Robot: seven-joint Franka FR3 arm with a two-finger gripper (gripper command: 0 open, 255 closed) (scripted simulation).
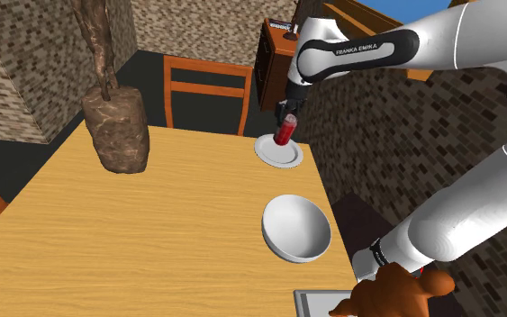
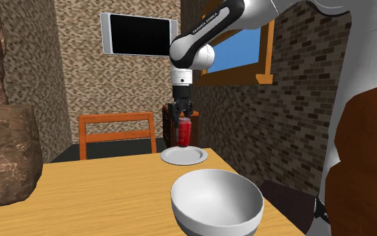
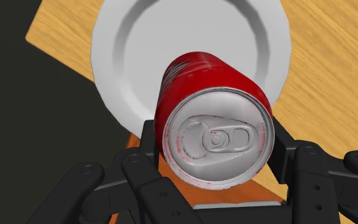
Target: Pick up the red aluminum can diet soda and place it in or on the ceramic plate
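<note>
White capitals reading "FRANKA EMIKA" run along the black forearm band of the robot arm (image 1: 361, 49) in the shoulder view, and appear again, slanted, in the second exterior view.

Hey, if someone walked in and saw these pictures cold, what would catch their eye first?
The red can stands out most, clasped in the black tool over the white plate at the far edge of the table. Next come the big white bowl, nearer the camera in both exterior views, and the rough brown sculpture at the shoulder view's left.
</note>
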